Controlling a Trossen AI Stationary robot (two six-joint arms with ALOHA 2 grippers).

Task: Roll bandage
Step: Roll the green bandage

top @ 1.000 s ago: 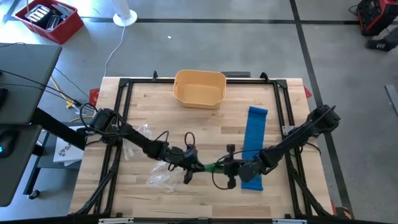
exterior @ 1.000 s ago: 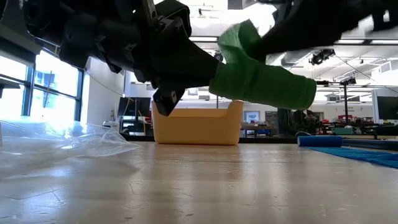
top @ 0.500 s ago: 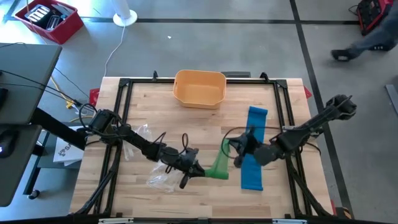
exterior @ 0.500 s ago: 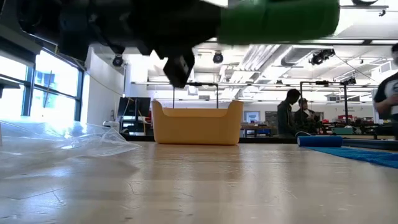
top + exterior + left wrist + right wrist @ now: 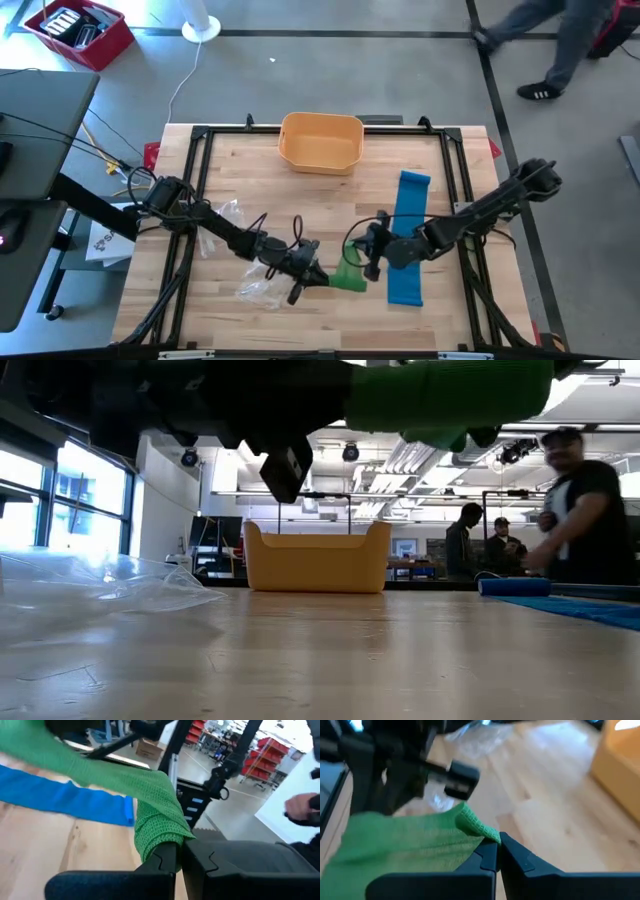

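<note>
— Two grippers are clamped on one green bandage (image 5: 349, 274), held above the table (image 5: 330, 200); is it stiff?

— Soft and light, it is judged. The left gripper (image 5: 322, 277) and right gripper (image 5: 361, 254) are each shut on an end; edges suit gripping.

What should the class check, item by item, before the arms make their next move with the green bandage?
1. Left pincer shut on the green bandage: ok.
2. Right pincer shut on the bandage's other end: ok.
3. Bandage lifted off the table: ok.
4. Blue bandage lying flat, untouched: ok.
5. Plastic bag away from the green bandage: ok.
6. Tightness of the roll: cannot tell.
</note>
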